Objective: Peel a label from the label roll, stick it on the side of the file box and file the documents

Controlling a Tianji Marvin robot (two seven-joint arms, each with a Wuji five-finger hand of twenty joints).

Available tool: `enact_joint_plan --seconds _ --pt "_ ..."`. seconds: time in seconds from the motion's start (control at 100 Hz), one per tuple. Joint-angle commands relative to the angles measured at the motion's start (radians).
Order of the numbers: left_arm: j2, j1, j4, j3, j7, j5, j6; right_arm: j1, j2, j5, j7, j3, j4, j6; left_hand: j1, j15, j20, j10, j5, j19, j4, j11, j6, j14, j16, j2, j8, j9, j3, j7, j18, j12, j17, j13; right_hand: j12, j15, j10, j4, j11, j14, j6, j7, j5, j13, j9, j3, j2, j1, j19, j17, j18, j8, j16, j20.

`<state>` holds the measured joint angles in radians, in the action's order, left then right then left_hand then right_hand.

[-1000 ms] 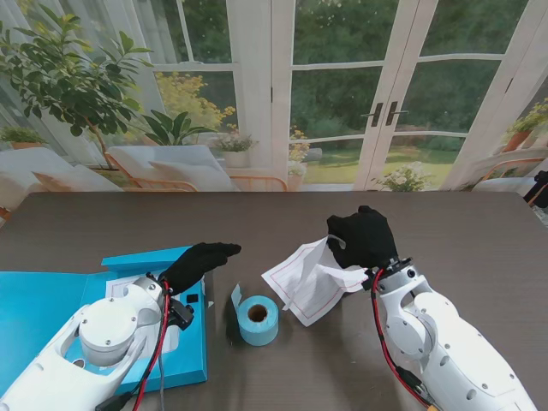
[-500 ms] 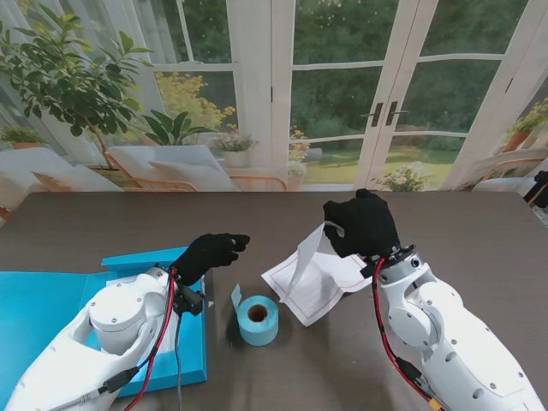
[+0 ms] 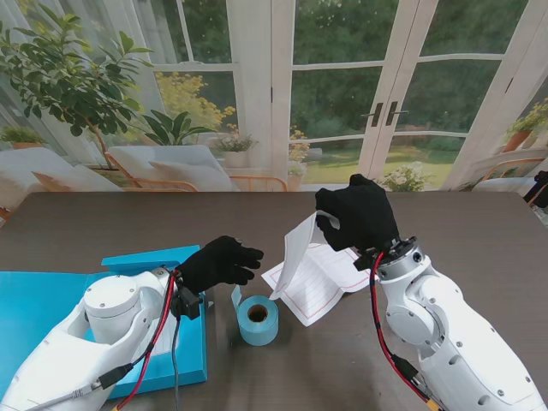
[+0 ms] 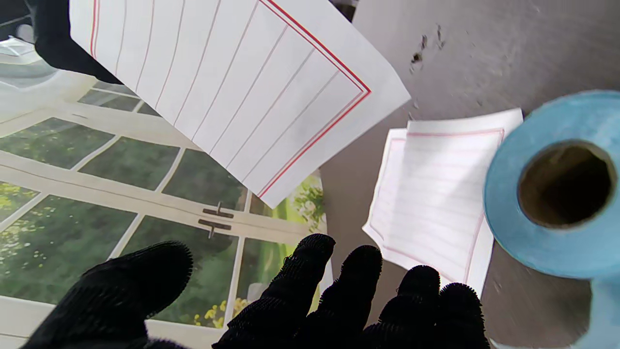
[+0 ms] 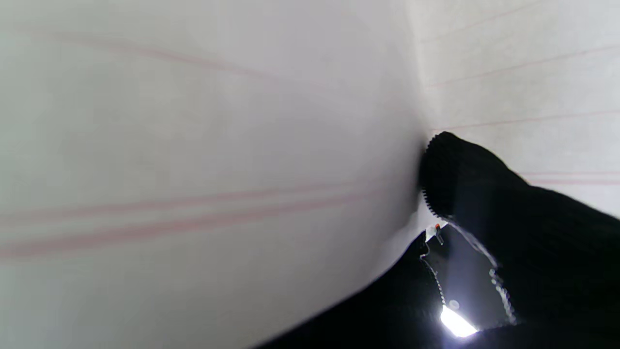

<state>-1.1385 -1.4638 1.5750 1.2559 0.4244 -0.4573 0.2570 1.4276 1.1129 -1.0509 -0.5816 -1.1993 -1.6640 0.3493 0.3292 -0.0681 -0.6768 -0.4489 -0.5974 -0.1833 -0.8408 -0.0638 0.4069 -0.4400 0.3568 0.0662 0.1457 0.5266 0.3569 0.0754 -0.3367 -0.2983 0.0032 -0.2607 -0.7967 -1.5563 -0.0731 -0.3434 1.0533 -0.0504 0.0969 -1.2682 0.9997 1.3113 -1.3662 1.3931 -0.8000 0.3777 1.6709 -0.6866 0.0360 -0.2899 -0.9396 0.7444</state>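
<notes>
Stand cam's up high, looking down the table [image 3: 479, 231] toward the glass doors [image 3: 385, 94]. Left wrist cam sits close behind its fingers [image 4: 310, 276], sharing the label roll [image 3: 258, 319] and lifted sheet [image 3: 298, 248]. Right wrist cam's jammed against paper.

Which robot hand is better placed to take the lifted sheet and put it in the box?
Probably the left. The left robot hand is open, empty, beside the blue file box, fingers toward the lifted sheet. The right robot hand already pinches that sheet, farther from the box.

We're seeing matt white ruled paper sheets [image 3: 321, 278], a blue paper label roll [image 3: 258, 319] with cardboard core, knit black fabric gloves [image 3: 221, 262], dark wood-grain table [image 3: 462, 231].
</notes>
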Motion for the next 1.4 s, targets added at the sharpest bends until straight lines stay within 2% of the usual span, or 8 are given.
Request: enact_joint_plan --seconds 0.0,0.16,0.41,0.51,0.77,1.0,1.21,1.39 --pt "-0.002 0.009 -0.004 -0.003 0.032 -0.010 0.007 0.014 0.009 0.003 0.007 0.007 -0.027 0.008 -0.055 -0.011 -0.018 0.001 -0.006 -0.029 0.047 -0.009 -0.001 -0.016 0.016 -0.034 0.004 0.013 -0.008 0.001 0.017 -0.013 0.017 -0.009 -0.009 -0.037 0.034 -0.018 0.039 -0.176 -0.004 -0.030 0.010 0.013 -0.084 0.112 -0.044 0.001 0.066 -0.467 -0.033 -0.013 -0.012 0.013" --pt "-0.010 0.025 -0.022 -0.013 0.049 -0.067 0.014 0.029 0.013 0.008 0.001 0.010 -0.058 0.018 -0.062 -0.013 -0.030 -0.004 -0.009 -0.036 0.055 -0.010 0.007 -0.023 0.021 -0.035 0.005 0.015 -0.001 0.001 0.013 -0.017 0.020 -0.013 -0.008 -0.037 0.034 -0.018 0.038 -0.176 -0.005 -0.031 0.008 0.013 -0.084 0.112 -0.044 0.001 0.066 -0.467 -0.033 -0.013 -0.012 0.014" --pt "-0.021 0.055 -0.059 -0.040 0.052 -0.098 0.027 0.046 0.016 0.020 0.002 0.008 -0.091 0.032 -0.064 -0.025 -0.048 -0.024 -0.029 -0.048 0.061 -0.021 0.029 -0.045 0.032 -0.037 0.012 0.042 0.004 0.011 -0.007 -0.026 0.039 -0.040 -0.007 -0.037 0.035 -0.018 0.037 -0.176 -0.005 -0.033 0.008 0.013 -0.084 0.112 -0.045 0.001 0.065 -0.467 -0.033 -0.011 -0.012 0.014" --pt "-0.025 0.062 -0.072 -0.048 0.061 -0.126 0.033 0.047 0.017 0.023 0.006 0.009 -0.096 0.034 -0.065 -0.049 -0.115 -0.040 -0.040 -0.084 0.064 -0.030 0.039 -0.067 0.085 -0.037 0.026 0.070 0.007 0.017 -0.031 -0.059 0.057 -0.075 -0.007 -0.037 0.035 -0.018 0.036 -0.176 -0.004 -0.034 0.007 0.013 -0.084 0.112 -0.045 0.002 0.065 -0.467 -0.033 -0.011 -0.012 0.015" --pt "-0.027 0.080 -0.096 -0.068 0.116 -0.172 0.087 0.052 0.018 0.031 0.017 0.007 -0.107 0.040 -0.040 -0.112 -0.242 -0.082 -0.084 -0.130 0.053 -0.054 0.072 -0.128 0.170 -0.029 0.047 0.148 0.010 0.034 -0.088 -0.112 0.105 -0.146 -0.007 -0.033 0.033 -0.017 0.035 -0.174 -0.002 -0.034 0.006 0.013 -0.084 0.112 -0.044 0.000 0.065 -0.467 -0.033 -0.009 -0.011 0.015" --pt "-0.030 0.098 -0.111 -0.082 0.140 -0.195 0.093 0.057 0.022 0.048 0.020 0.011 -0.108 0.043 -0.035 -0.153 -0.294 -0.091 -0.099 -0.146 0.050 -0.064 0.079 -0.153 0.193 -0.028 0.052 0.189 0.009 0.038 -0.113 -0.128 0.136 -0.169 -0.006 -0.033 0.031 -0.018 0.034 -0.176 0.000 -0.037 0.004 0.013 -0.084 0.113 -0.043 -0.001 0.063 -0.466 -0.034 -0.009 -0.011 0.014" --pt "-0.037 0.118 -0.129 -0.096 0.153 -0.225 0.090 0.065 0.023 0.050 0.010 0.021 -0.111 0.052 -0.034 -0.231 -0.413 -0.099 -0.115 -0.189 0.050 -0.072 0.084 -0.175 0.226 -0.030 0.058 0.215 0.008 0.046 -0.135 -0.153 0.167 -0.175 -0.006 -0.033 0.030 -0.018 0.034 -0.176 0.002 -0.039 0.004 0.013 -0.084 0.114 -0.043 -0.002 0.062 -0.466 -0.034 -0.007 -0.011 0.014" --pt "-0.040 0.131 -0.142 -0.108 0.173 -0.243 0.095 0.067 0.025 0.057 0.008 0.027 -0.108 0.055 -0.028 -0.269 -0.469 -0.106 -0.128 -0.197 0.048 -0.076 0.090 -0.190 0.238 -0.027 0.063 0.232 0.010 0.051 -0.147 -0.163 0.183 -0.187 -0.006 -0.033 0.030 -0.018 0.034 -0.175 0.004 -0.040 0.002 0.013 -0.084 0.114 -0.043 -0.004 0.061 -0.466 -0.035 -0.006 -0.012 0.014"
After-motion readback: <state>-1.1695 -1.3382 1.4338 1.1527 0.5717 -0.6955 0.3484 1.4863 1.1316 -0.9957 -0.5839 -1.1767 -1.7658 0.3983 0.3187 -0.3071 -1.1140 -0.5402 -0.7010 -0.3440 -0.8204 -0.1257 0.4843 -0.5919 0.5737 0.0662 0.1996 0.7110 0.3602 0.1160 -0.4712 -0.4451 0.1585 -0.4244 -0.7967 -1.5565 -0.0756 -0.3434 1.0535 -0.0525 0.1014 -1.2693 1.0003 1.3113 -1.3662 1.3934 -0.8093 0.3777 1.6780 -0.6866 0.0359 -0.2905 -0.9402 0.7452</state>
